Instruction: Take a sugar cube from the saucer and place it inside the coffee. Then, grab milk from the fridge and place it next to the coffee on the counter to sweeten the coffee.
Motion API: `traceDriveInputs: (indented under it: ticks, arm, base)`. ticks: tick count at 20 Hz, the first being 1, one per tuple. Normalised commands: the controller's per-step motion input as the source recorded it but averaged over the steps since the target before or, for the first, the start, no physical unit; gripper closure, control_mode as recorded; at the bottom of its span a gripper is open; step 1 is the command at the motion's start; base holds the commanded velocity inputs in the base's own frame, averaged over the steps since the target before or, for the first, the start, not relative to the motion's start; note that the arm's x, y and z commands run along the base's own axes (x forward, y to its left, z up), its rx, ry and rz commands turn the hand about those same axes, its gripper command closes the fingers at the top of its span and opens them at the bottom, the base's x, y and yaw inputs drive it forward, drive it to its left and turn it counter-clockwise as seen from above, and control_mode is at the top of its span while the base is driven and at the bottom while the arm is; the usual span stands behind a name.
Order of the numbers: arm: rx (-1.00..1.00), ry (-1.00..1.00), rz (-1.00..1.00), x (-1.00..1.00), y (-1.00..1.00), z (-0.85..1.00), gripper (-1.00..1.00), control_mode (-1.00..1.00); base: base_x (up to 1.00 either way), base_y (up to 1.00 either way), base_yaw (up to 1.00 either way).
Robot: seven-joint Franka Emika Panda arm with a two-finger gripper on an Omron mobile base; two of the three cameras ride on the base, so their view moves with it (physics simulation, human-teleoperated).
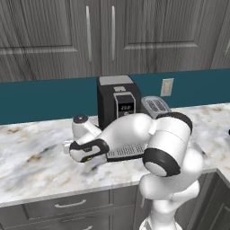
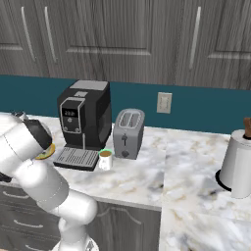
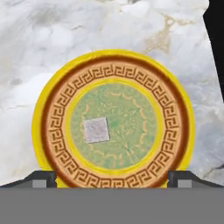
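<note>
item: white-grey marble tabletop with beige veining. on it: black coffee machine, silver toaster, small white cup with green rim and brown coffee just beside the machine's drip tray. round saucer, yellow rim, pale green centre, lies directly under the tool. tiny pale grey sugar cube rests left of the saucer's centre. tool tips spread wide, holding nothing, above the saucer's near rim.

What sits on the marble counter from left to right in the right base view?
Yellow-rimmed saucer → big black coffee machine → small white cup of brown coffee → silver toaster → white paper towel roll.
</note>
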Motion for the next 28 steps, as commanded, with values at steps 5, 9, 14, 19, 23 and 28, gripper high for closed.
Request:
traceDriveInputs:
  ticks: [5,9,14,19,23,28]
  arm:
    - [0.0,0.0,-0.07,0.16,0.08,-0.27,-1.0,-1.0]
    - [0.0,0.0,-0.07,0.31,0.08,-0.13,-1.0,-1.0]
    - [0.0,0.0,-0.07,0.34,0.0,-0.12,1.0,-1.0]
    - [0.0,0.0,-0.01,0.15,-0.01,-0.08,1.0,-1.0]
    - [0.0,0.0,0.0,0.0,0.0,0.0,1.0,-1.0]
    - [0.03,0.0,-0.06,-0.24,-0.1,0.18,1.0,-1.0]
  base:
    - [0.0,0.0,0.0]
    - [0.0,0.0,0.0]
    - [0.0,0.0,0.0]
    - [0.0,0.0,0.0]
    - [0.0,0.0,0.0]
    - [0.0,0.0,0.0]
